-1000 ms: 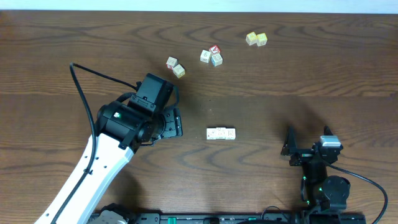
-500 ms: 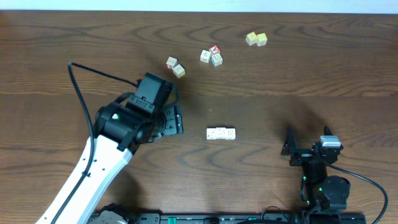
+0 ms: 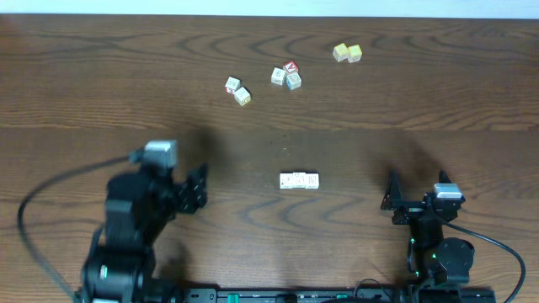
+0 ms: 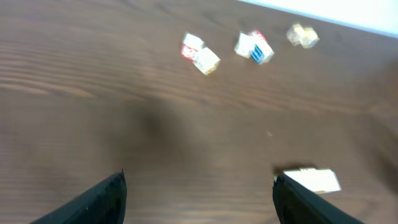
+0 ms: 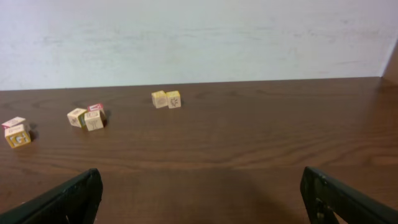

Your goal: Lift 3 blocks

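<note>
Whitish cubic blocks [image 3: 299, 180], faintly printed

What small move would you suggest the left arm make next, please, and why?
Probably draw the left pincer back to its rest pose, away from the blocks. It stands open and empty, and the three blocks lie in a row on the table, off to its right, with neither arm touching them.
</note>
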Available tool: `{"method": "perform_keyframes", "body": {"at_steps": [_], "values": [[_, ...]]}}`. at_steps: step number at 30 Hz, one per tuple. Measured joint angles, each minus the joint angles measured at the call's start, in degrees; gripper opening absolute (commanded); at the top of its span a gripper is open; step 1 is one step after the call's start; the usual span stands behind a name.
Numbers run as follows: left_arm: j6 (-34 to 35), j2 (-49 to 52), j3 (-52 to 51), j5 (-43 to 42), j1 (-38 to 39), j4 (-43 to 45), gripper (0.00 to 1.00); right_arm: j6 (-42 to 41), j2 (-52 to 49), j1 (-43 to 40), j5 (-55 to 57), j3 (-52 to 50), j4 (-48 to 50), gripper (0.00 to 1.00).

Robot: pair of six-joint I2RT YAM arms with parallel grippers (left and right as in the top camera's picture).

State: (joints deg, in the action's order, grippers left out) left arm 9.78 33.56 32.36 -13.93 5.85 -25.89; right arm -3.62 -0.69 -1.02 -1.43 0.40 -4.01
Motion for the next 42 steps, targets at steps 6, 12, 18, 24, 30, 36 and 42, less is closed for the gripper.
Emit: {"method": "perform_keyframes", "body": {"at_steps": [6, 12, 18, 24, 30, 36, 42], "values": [[-3.06, -17.05, -11.41, -0.96, -4.74, 6.93, 0.76, 0.00, 0.00, 0.00, 0.00, 0.00, -0.02, 0.99], [-4.13, -26.43, -21.09, -0.98, -4.90, 18.10, 0.76, 0.00, 0.00, 0.00, -0.02, 0.00, 0.00, 0.99], [-4.31, -29.40, -28.09, -0.72, -4.90, 26.99, 0.76, 0.00, 0.00, 0.00, 0.00, 0.00, -0.02, 0.99], [-4.28, -31.39, -30.69, 0.61, -5.25, 29.42, 0.76, 0.00, 0.00, 0.00, 0.00, 0.00, -0.02, 0.99], [-4.26, -32.83, -31.71, 0.81, -7.45, 27.85, 0.76, 0.00, 0.00, 0.00, 0.00, 0.00, 0.00, 0.99], [-4.26, -32.94, -31.58, 2.40, -7.74, 25.51, 0.76, 0.00, 0.00, 0.00, 0.00, 0.00, -0.02, 0.99], [-4.48, -32.94, -31.54, 2.80, -7.74, 25.33, 0.76, 0.00, 0.00, 0.00, 0.00, 0.00, -0.02, 0.99]]}}
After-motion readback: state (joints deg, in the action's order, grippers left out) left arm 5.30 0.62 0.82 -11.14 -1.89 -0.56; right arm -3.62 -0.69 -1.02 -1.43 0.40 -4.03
